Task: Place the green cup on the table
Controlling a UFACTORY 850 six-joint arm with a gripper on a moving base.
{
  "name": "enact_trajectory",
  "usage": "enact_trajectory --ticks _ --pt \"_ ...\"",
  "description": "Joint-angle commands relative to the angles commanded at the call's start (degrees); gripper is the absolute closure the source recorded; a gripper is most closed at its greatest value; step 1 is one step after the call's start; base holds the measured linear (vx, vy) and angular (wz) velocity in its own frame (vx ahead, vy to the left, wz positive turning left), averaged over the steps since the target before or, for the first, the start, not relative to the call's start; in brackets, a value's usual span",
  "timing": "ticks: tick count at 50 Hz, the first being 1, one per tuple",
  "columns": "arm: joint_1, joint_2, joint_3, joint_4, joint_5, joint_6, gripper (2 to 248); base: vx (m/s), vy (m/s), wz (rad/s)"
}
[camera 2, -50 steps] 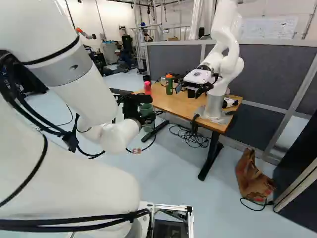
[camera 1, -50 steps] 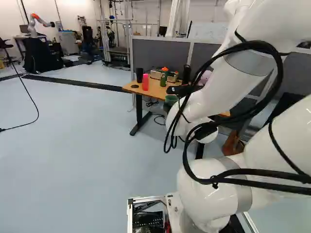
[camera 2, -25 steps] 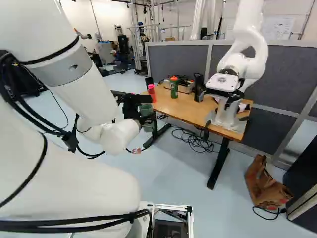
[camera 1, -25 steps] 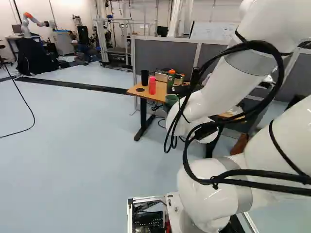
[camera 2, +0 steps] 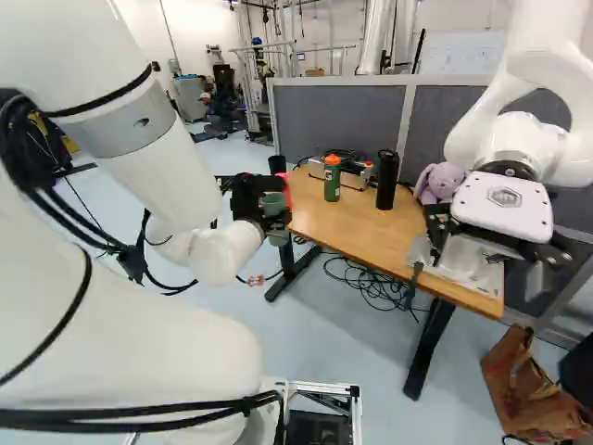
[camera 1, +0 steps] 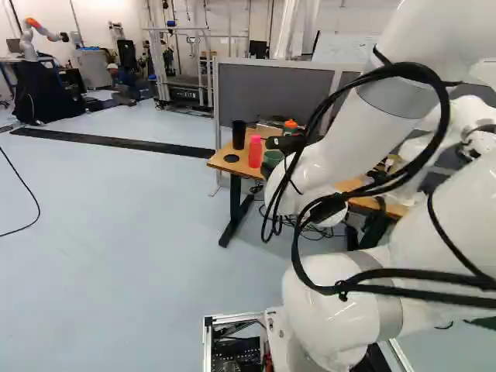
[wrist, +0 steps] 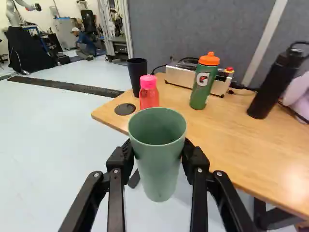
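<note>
In front of the table, your white arm [camera 2: 139, 324] rises from its base joint and reaches forward, carrying the black gripper [camera 2: 270, 209] at its end. Look along the gripper [wrist: 158, 153] in the wrist view and you see its two fingers parted by the width of the green cup [wrist: 158, 169], pressing it from both sides around the middle. You have that cup mouth up, in the air by the table's near edge, with floor showing behind its lower part. Past it runs the wooden table [wrist: 231, 159], and at its corner you see a dark disc [wrist: 125, 109]. Just beyond the disc stand a pink bottle [wrist: 149, 94] and a black tumbler [wrist: 137, 77]. Further along you find a green bottle [wrist: 203, 84] with an orange cap, in front of a metal-cased device [wrist: 179, 77]; a black bottle [wrist: 275, 86] stands near a lavender plush toy [camera 2: 443, 181]. At the right of your right base view, another robot [camera 2: 519, 153] hangs its head over the table. Behind everything on the table, you have a grey partition [camera 2: 338, 120].
</note>
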State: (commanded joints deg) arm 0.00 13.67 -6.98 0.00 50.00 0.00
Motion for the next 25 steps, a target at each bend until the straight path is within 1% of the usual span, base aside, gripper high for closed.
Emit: enact_trajectory --ticks 5,7,16,25 --pt "0.0 -1.06 -0.93 0.0 0.0 0.0 129 0.191 0.009 0.224" --pt "0.0 -1.5 -1.31 0.02 0.0 0.0 129 0.085 -0.01 0.002" --pt "0.0 -4.23 -3.75 1.0 0.03 0.0 129 0.017 0.004 -0.013" --pt "0.0 -7.21 -6.52 3.51 0.67 0.0 129 0.0 0.0 0.0"
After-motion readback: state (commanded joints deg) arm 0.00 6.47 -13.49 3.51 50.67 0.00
